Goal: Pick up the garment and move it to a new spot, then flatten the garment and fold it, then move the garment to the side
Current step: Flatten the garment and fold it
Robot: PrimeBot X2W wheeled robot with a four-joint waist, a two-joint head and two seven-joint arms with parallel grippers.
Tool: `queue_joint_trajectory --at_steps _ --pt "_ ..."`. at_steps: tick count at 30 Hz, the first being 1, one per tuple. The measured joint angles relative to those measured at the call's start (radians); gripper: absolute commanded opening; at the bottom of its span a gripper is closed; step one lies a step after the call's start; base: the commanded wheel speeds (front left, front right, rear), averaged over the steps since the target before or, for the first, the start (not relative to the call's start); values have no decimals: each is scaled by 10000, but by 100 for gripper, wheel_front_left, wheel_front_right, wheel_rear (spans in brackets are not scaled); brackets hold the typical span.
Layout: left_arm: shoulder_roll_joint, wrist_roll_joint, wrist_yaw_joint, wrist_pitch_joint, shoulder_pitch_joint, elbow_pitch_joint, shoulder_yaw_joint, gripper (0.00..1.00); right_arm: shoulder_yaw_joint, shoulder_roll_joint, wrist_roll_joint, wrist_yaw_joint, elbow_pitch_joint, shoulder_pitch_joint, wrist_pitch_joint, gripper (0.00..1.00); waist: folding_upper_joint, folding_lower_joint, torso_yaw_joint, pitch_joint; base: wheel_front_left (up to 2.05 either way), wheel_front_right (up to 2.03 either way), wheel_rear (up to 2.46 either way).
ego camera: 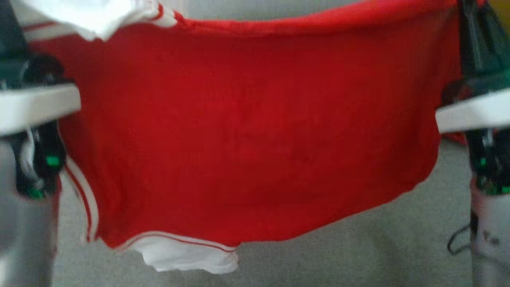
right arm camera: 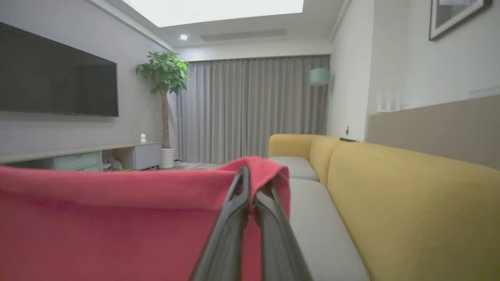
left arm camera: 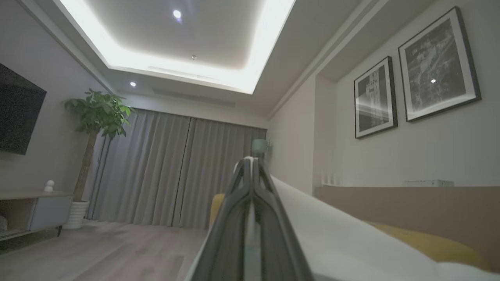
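Note:
The garment (ego camera: 255,131) is a red shirt with white, red-striped trim. It hangs spread wide between my two arms, above a grey surface. At the upper left, my left gripper (ego camera: 14,40) holds one top corner. In the left wrist view that gripper (left arm camera: 252,166) is shut, with the garment's white cloth (left arm camera: 332,234) draping off to its right. My right gripper (ego camera: 474,28) holds the other top corner at the upper right. The right wrist view shows this gripper (right arm camera: 254,187) shut on a fold of the red cloth (right arm camera: 117,226).
Grey seat cushions (ego camera: 358,259) lie below the hanging cloth. A yellow sofa (right arm camera: 390,195) runs along the wall on the right. Across the room are a wall TV (right arm camera: 58,78), a low cabinet (right arm camera: 78,158), a potted plant (right arm camera: 164,78) and grey curtains (right arm camera: 254,109).

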Motion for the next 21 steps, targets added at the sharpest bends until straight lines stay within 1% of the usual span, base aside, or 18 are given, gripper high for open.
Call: queue_joint_trajectory --at_steps 2,4,7,8,11,14,16,18,19,21 --pt "261 44 -407 -4 -862 1041 -136 0 113 -111 -109 0 566 -787 71 0 0 2 33 391 0 0 0" --pt "688 481 -821 -123 -1969 2345 -345 0 301 -242 -117 -2 1356 -1978 73 0 0 2 73 829 0 0 0" --pt "934 940 -1298 -571 -3833 4439 -573 0 732 -299 -82 0 3064 -4137 -138 0 -1 4 131 1512 0 0 0" --pt "932 1034 -1417 -767 -4459 5108 -619 0 903 -362 -125 0 3735 -4878 -362 0 -1 5 151 1740 0 0 0" --pt "859 1220 -1536 -1473 -6165 6863 -631 0 1068 -378 -278 0 5693 -6839 -1220 0 -1 6 227 2358 0 0 0" --pt "742 1356 -1685 -2232 -7482 8203 -635 0 991 -270 -416 0 7380 -8195 -2228 0 -1 6 334 2819 0 0 0" --pt "594 1384 -1837 -2560 -7993 8880 -685 0 901 -207 -491 0 8316 -8683 -2823 0 -1 7 449 2974 0 0 0" --pt "397 1384 -2029 -2761 -8161 9386 -803 0 907 -209 -631 0 9110 -8868 -3329 0 -1 3 592 3016 0 0 0" --pt "324 1384 -2044 -2834 -8161 9589 -876 0 936 -215 -665 0 9446 -8881 -3501 0 -1 0 648 3021 0 0 0" --pt "219 1384 -2213 -2932 -8092 9979 -1035 0 1116 -259 -706 0 10138 -8859 -3708 0 -1 1 728 2995 0 0 0"
